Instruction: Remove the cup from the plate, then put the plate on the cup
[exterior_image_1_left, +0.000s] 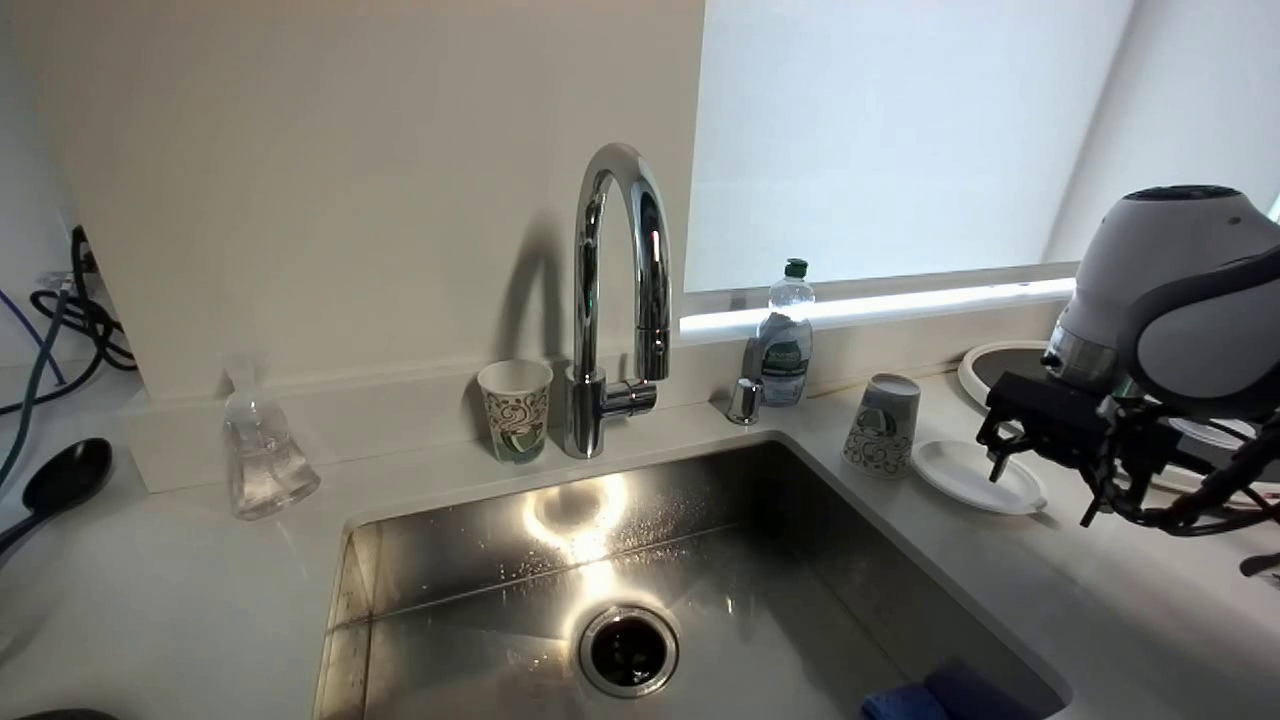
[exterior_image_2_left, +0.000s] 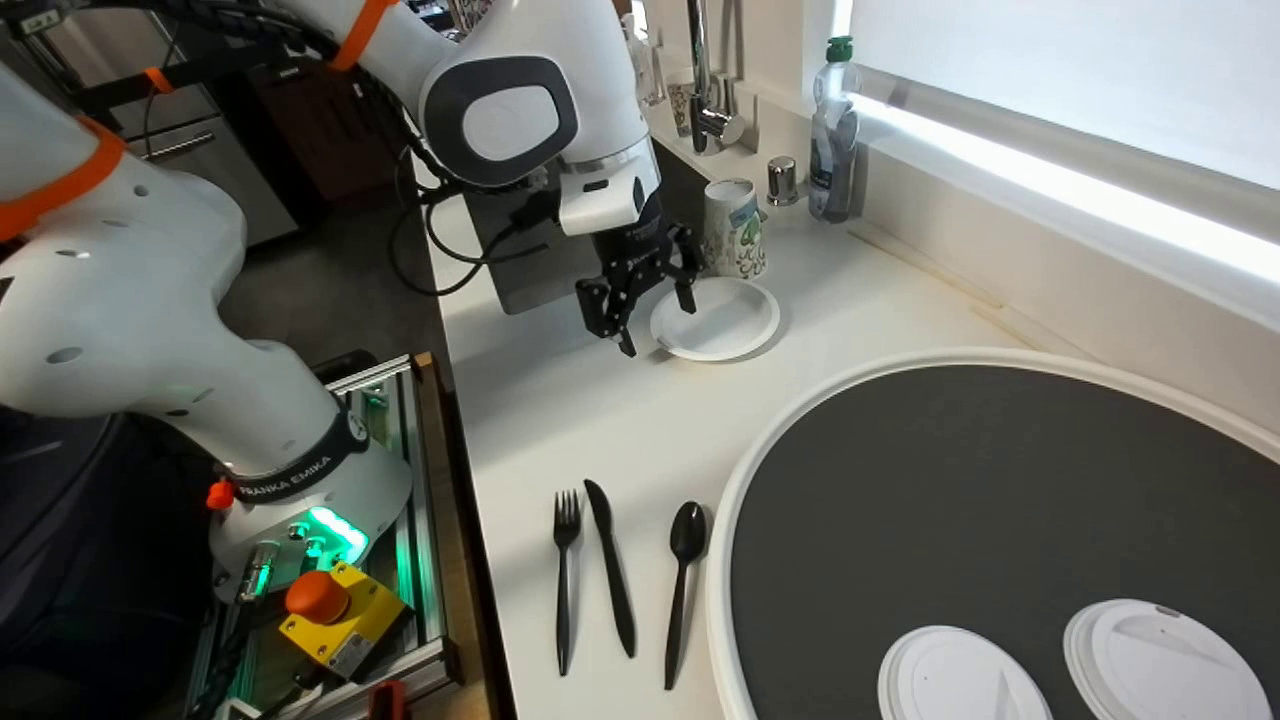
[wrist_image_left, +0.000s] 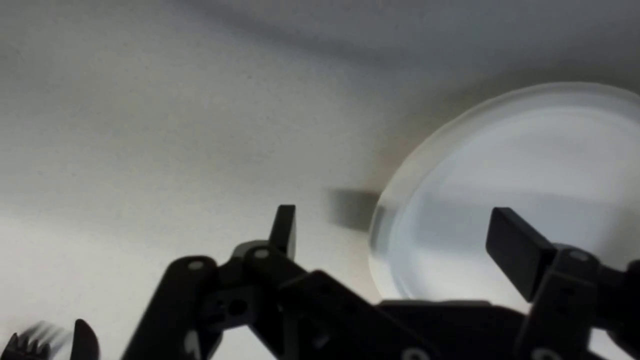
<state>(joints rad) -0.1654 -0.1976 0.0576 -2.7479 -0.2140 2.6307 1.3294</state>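
We find the plate (exterior_image_2_left: 735, 325) resting face up on the countertop (exterior_image_2_left: 850, 290), near the edge of the sink (exterior_image_1_left: 460, 570). The cup (exterior_image_1_left: 882, 425) stands inverted, narrow end up, off the plate and just beside it; whether the two touch, we cannot tell. In both exterior views the green-capped bottle (exterior_image_1_left: 787, 345) stands near the cup, toward the wall.

As to room for movement, we note a strip of countertop between the plate and the backsplash (exterior_image_2_left: 950, 240), and a longer stretch between the plate and the black fork (exterior_image_2_left: 565, 560), black knife (exterior_image_2_left: 612, 580) and black spoon (exterior_image_2_left: 686, 545), all well apart from it. The white rim of the round board (exterior_image_2_left: 900, 480) bounds that stretch, with the spoon just beside it.

We record the claw (exterior_image_2_left: 658, 328) as released, its jaws spread wide and pointing down. In the wrist view the plate's rim passes between the fingers (wrist_image_left: 285, 227): one hangs over the plate, the other outside it, over the countertop. We can confirm no contact.
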